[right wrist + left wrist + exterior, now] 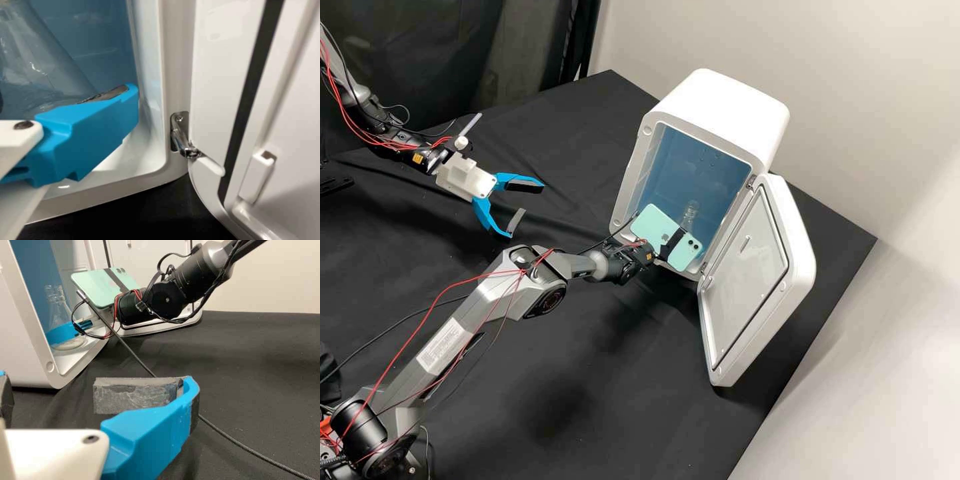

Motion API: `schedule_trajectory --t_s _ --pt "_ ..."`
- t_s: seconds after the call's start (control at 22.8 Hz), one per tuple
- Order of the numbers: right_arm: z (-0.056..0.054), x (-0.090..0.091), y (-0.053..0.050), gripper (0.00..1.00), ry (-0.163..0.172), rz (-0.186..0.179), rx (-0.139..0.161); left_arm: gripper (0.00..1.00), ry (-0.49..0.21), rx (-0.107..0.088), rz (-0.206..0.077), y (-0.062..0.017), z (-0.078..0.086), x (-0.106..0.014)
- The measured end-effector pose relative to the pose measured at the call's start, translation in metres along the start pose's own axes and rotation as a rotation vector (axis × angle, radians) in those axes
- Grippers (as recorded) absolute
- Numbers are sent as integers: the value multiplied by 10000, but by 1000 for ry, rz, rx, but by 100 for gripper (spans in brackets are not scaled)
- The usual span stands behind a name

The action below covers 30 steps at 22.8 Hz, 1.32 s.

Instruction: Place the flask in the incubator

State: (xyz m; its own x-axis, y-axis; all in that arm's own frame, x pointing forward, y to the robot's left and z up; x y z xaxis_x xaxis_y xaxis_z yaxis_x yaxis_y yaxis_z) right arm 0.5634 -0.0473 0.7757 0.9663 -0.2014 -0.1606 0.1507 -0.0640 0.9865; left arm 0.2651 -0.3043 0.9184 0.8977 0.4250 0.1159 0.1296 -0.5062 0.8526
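Note:
The white incubator [720, 107] stands at the bench's far right with its door [753, 280] swung open. A clear glass flask [690, 213] stands upright on the blue-lit floor inside. My right gripper [64, 333] is inside the chamber, shut on the flask's lower body [45, 65], and one blue finger [85, 130] presses against the glass. A mint-green phone [667, 237] on that wrist hides the gripper in the high view. My left gripper [527, 210] hovers open and empty above the bench, well to the left of the incubator.
The door hinge [182, 140] and the door's inner frame sit close beside the right gripper. A thin black cable [150, 372] from the right wrist trails across the black bench [600, 373]. The bench edge lies just beyond the incubator.

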Motion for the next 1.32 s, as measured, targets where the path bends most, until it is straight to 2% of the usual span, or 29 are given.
schedule_trajectory --t_s 0.44,0.7,0.88,1.01,1.18,1.32 --pt "-4 0 -4 100 1 -1 0 100 0 0 0 0 0 0" --pt "-10 -1 -3 100 4 -3 29 100 0 0 0 0 0 0" --pt "-54 -17 36 100 12 4 53 100 0 0 0 0 0 0" --pt "-90 -31 70 100 21 11 55 100 0 0 0 0 0 0" --pt "-95 -31 64 100 25 5 44 100 0 0 0 0 0 0" --pt "-96 -31 63 100 26 3 52 100 0 0 0 0 0 0"
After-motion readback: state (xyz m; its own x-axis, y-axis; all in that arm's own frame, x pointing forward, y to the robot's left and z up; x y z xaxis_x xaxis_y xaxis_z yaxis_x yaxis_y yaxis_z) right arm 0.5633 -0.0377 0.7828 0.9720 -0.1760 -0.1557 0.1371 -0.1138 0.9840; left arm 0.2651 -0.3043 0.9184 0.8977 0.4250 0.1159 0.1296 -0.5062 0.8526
